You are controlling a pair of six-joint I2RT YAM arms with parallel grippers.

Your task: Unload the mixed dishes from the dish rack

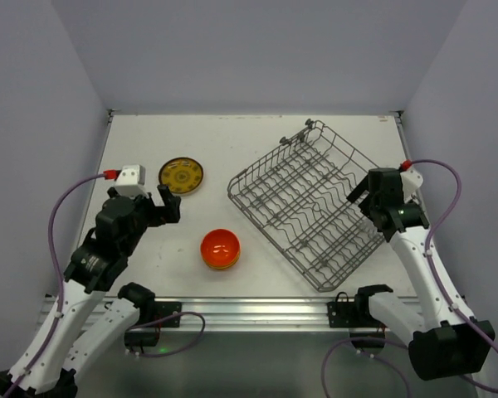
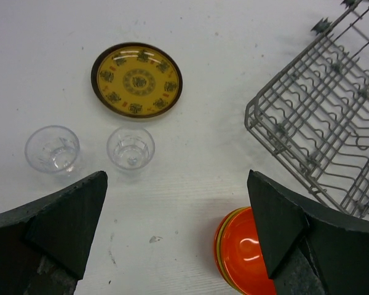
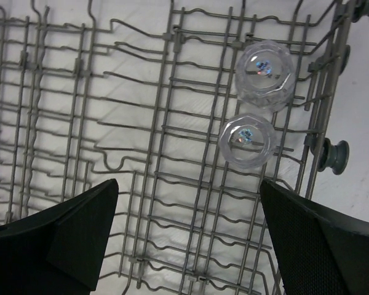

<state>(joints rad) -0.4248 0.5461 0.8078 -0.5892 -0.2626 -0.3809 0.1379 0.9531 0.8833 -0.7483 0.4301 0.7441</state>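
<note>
Looking down on a white worktop point(image 1: 183, 282) with a large grey wire dish rack point(image 1: 311, 203) set askew toward its right edge. Shows, inside the rack by one raised side, a small clear glass point(image 3: 265, 74) and a twin glass point(image 3: 247, 140) just beside it (right wrist view only). Finds the right gripper point(image 3: 189, 184) above them, jaws wide apart, gripping nothing. Finds the left gripper point(image 2: 177, 184) likewise spread and empty over the left side. Shows there a third clear glass point(image 2: 52, 149) and a fourth clear glass point(image 2: 130, 147), near a round yellow-brown patterned plate point(image 2: 136, 80). Places a stack of glossy bowls point(image 1: 221, 248), orange on top, near the front edge.
</note>
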